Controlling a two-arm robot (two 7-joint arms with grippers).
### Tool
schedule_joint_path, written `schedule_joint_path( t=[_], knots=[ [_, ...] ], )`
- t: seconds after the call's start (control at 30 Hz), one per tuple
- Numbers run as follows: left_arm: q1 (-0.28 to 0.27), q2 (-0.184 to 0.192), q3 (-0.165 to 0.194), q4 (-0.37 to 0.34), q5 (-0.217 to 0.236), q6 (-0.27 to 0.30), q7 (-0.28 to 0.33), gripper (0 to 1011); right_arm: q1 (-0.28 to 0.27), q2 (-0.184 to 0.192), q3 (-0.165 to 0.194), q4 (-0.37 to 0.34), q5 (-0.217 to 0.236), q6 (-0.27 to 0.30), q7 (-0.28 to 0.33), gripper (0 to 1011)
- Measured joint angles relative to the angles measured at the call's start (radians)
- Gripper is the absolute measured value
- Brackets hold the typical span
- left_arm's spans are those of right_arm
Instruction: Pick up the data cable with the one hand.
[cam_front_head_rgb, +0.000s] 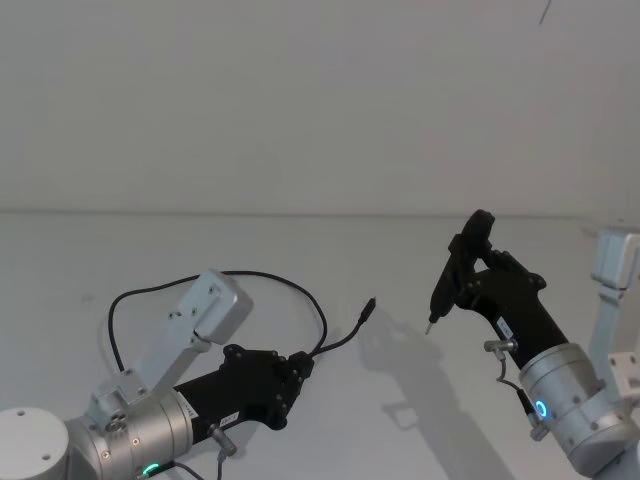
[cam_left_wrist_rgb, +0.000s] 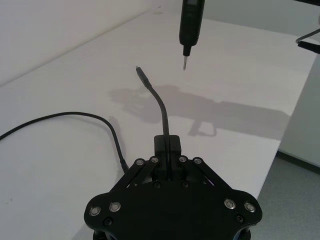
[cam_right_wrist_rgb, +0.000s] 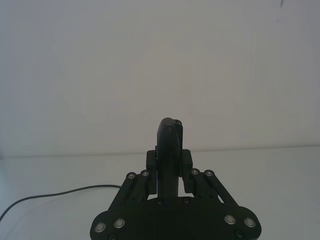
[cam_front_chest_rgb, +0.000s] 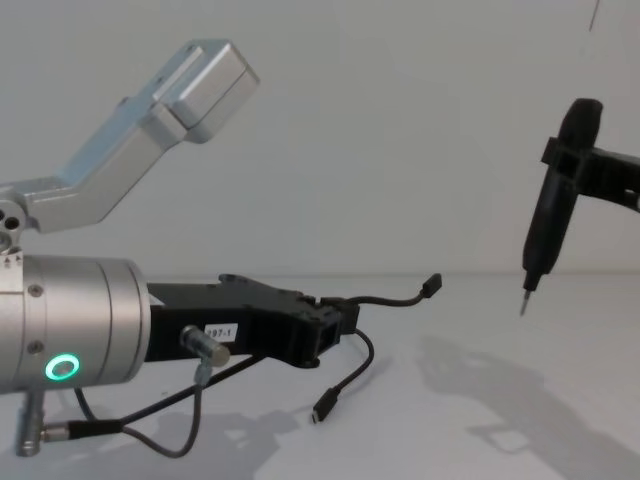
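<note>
Firmly pinched between the closed jaws of the left gripper (cam_front_head_rgb: 303, 365), the data cable (cam_front_head_rgb: 250, 274) is held just above the white table (cam_front_head_rgb: 330, 240), at the robot's front left. The cable is seen as a thin, long, black cord. From the jaws a short stiff length is carried forward and slightly upward, ending in a small black plug (cam_front_chest_rgb: 432, 286) that is kept clear of the surface. In the head view the longer part is swept back in a wide loop beyond the left arm, and in the left wrist view that stretch (cam_left_wrist_rgb: 60, 117) is shown lying on the table. In the chest view a further length is bent downward below the gripper (cam_front_chest_rgb: 340, 320) to a second plug (cam_front_chest_rgb: 321, 411); whether this one touches the table cannot be told. A green ring light (cam_front_chest_rgb: 62, 367) is lit on the silver cylinder behind the left gripper. Well apart on the right, a black pen-shaped tool (cam_front_head_rgb: 455, 275) is clamped in the right gripper (cam_front_head_rgb: 476, 268), its thin metal tip pointed down and held above the table.
</note>
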Motion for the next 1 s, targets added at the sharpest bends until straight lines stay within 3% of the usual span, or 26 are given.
schedule_joint_path(
  t=[0.27, 1.0],
  knots=[
    [0.0, 0.0, 0.0, 0.0, 0.0, -0.001, 0.0, 39, 0.011, -0.011, -0.007, 0.023, 0.005, -0.018, 0.036, 279],
    [0.0, 0.0, 0.0, 0.0, 0.0, -0.001, 0.0, 39, 0.064, -0.033, -0.041, 0.101, -0.002, -0.141, 0.135, 279]
  ],
)
